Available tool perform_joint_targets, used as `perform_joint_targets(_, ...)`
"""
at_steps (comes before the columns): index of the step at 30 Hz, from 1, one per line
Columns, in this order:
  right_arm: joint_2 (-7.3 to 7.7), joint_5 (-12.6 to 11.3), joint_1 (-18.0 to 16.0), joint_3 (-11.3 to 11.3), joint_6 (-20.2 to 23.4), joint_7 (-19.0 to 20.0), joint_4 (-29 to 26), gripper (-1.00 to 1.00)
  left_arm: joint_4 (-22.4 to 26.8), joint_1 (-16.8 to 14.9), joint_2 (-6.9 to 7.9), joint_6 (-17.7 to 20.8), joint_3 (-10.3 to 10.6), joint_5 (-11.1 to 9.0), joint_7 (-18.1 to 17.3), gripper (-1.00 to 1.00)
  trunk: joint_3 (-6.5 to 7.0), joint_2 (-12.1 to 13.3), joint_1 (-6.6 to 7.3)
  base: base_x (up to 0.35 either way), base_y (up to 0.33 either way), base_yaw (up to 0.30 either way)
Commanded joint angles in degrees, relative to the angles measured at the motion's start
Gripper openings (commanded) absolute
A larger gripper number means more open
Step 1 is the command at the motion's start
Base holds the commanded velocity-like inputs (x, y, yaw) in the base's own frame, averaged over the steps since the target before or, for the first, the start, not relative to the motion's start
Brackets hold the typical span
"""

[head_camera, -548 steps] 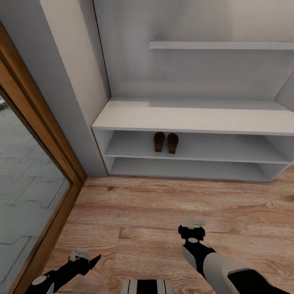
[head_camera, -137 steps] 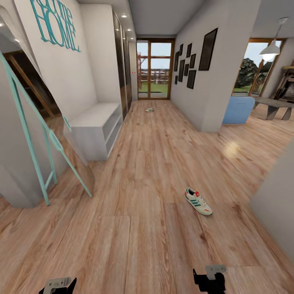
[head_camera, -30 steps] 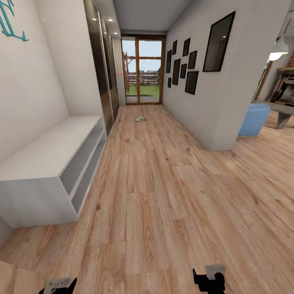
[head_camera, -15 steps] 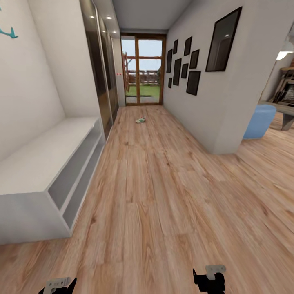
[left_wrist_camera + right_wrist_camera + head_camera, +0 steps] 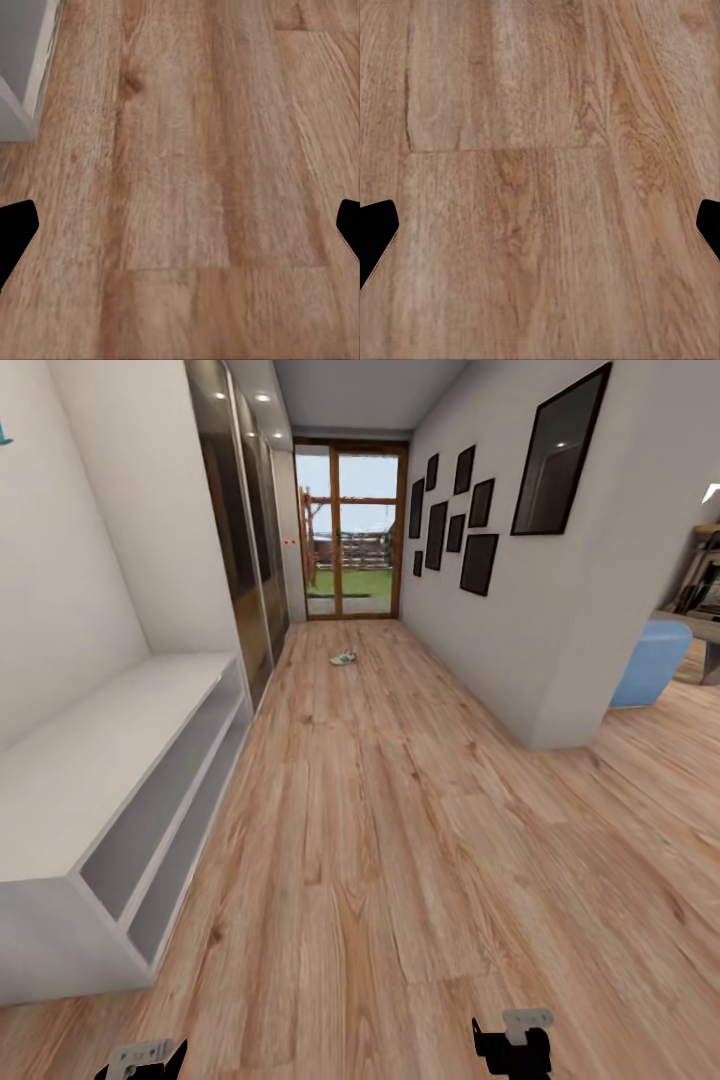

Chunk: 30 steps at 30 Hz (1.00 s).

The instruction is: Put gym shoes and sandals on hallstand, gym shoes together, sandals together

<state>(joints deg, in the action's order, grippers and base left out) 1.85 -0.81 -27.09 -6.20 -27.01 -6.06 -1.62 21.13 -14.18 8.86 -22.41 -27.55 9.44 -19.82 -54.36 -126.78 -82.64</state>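
One gym shoe (image 5: 343,658), white with green, lies on the corridor floor (image 5: 400,840) far ahead, near the glass door. The hallstand (image 5: 110,760), a low white-grey bench with two open shelves, runs along the left wall; its corner also edges into the left wrist view (image 5: 19,67). The sandals are out of view. My left gripper (image 5: 148,1058) and right gripper (image 5: 513,1045) hang low at the picture's bottom edge. Both wrist views look down on bare planks, with the left gripper (image 5: 180,232) and the right gripper (image 5: 540,232) open and empty.
A mirrored wardrobe (image 5: 235,530) follows the hallstand on the left. On the right a white wall (image 5: 500,610) with dark picture frames ends at a corner, past which stands a blue seat (image 5: 645,660). The glass door (image 5: 350,530) closes the corridor's far end.
The camera has rolled forward along the corridor, so the hallstand now sits closer and lower at the left. Both grippers hold the same pose, open.
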Motion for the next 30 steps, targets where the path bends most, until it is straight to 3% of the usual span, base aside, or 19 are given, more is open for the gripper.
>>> perform_joint_targets(1, 0.0, -0.07, -0.02, -0.48, -0.1, -0.36, 0.04, 1.0, -0.04, -0.06, -0.02, -0.25, -0.49, 0.58, -0.3, 1.0, -0.05, -0.02, -0.03, 0.338, 0.0, 0.0)
perform_joint_targets(30, 0.15, -0.01, -0.05, -0.44, -0.15, -0.32, 0.04, 1.0, -0.04, -0.06, -0.07, -0.22, -0.49, 0.61, -0.3, 1.0, -0.05, -0.02, -0.03, 0.338, 0.0, 0.0)
